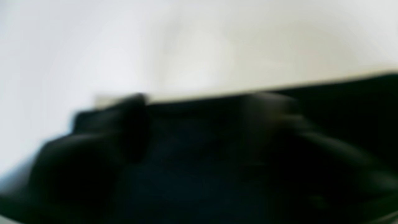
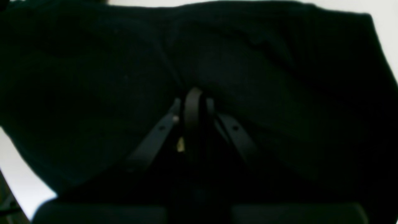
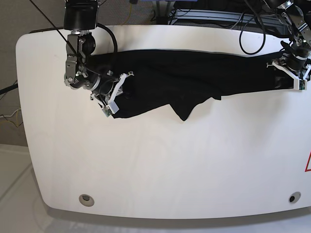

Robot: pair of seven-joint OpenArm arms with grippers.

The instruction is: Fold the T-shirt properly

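The black T-shirt [image 3: 194, 73] lies stretched across the table [image 3: 160, 165] toward twelve o'clock. The right gripper [image 2: 192, 102] pinches it shut; the left gripper's [image 3: 286, 68] hold cannot be told. Both ends should lift level, cloth taut.

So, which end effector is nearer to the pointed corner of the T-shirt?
Right. In the base view the right end effector is on the T-shirt, up-left of the pointed corner; the left end effector is at the T-shirt's far end, farther away.
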